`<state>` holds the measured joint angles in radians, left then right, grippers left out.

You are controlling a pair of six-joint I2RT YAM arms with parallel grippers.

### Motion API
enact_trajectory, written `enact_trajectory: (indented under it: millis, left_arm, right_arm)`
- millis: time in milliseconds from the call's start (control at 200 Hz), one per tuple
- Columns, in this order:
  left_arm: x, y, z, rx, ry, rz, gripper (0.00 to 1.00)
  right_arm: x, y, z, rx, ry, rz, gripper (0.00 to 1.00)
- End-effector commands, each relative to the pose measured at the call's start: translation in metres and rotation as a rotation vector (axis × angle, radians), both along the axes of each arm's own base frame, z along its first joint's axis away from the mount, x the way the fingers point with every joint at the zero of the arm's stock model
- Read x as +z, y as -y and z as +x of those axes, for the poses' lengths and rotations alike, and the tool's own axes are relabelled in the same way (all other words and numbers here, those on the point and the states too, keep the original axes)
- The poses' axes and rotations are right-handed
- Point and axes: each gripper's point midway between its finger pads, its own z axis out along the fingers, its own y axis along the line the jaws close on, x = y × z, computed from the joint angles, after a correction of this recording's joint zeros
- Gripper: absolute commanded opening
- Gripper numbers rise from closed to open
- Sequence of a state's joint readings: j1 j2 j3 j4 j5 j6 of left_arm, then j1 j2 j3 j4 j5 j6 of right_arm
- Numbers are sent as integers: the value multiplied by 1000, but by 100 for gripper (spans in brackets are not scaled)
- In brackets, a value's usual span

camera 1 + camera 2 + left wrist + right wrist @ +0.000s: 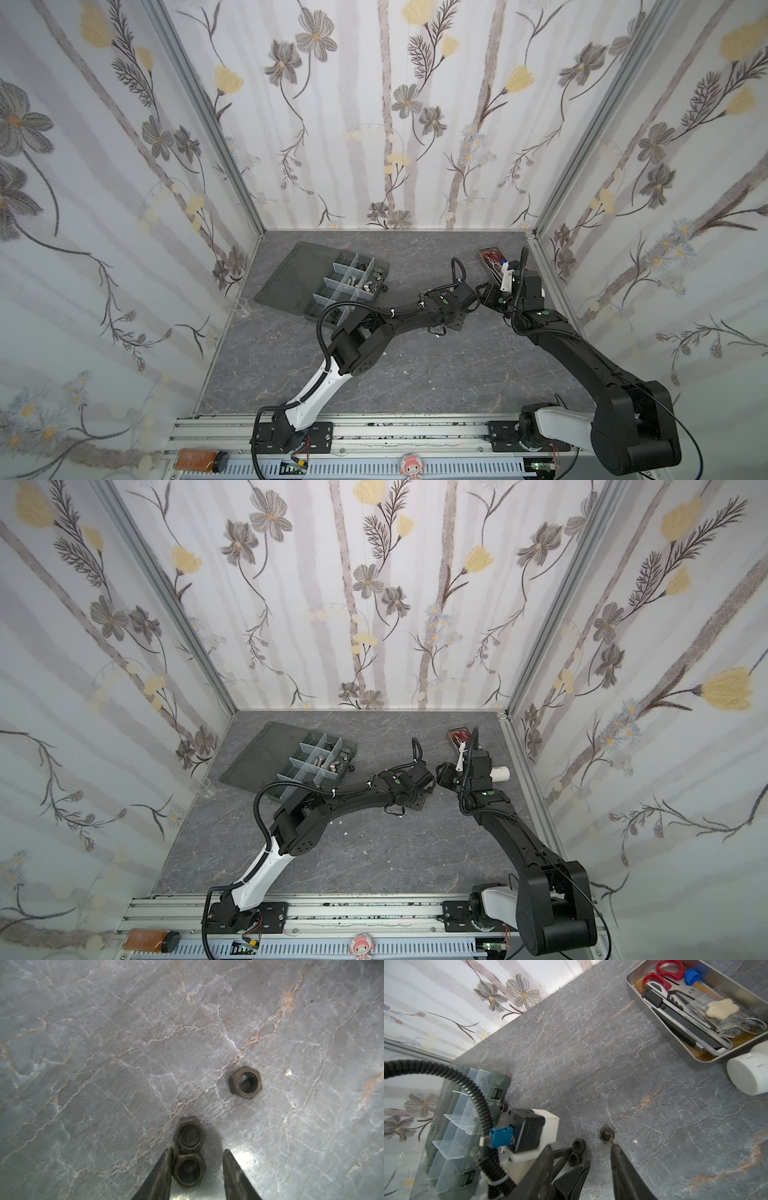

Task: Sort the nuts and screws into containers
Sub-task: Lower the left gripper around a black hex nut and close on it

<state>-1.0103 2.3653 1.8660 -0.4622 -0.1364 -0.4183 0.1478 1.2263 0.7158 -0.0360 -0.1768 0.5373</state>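
Three dark hex nuts lie on the grey marble table. Two touch each other (189, 1135) (189, 1171); the third (245, 1082) sits apart. My left gripper (198, 1150) is open around the nearer nut of the pair, one finger against it and a gap at the other finger. My right gripper (600, 1153) is open, clear of the lone nut (606, 1134). The smoky-grey organizer box (316, 266) with its containers lies open at the back left, holding small silver pieces that look like screws (352, 282). Both grippers are near each other mid-table, hidden under the wrists in both top views.
A metal tray (631, 982) with red-handled scissors and a cutter stands at the back right, a white bottle (747, 1072) lying beside it. One black nut (503, 1107) rests against the organizer box. The left wrist's cable loops over the box.
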Motion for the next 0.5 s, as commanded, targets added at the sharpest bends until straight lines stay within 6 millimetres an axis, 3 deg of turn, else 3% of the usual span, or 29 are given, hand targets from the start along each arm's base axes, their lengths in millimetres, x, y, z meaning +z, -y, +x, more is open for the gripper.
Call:
enact_trajectory:
  millis: [0, 495]
  left_arm:
    - [-8, -7, -2, -2, -16, 47, 36]
    - [-2, -19, -5, 5, -6, 70, 29]
  right_arm:
    - [3, 5, 0, -3, 14, -12, 47]
    - [0, 20, 1, -32, 3, -22, 47]
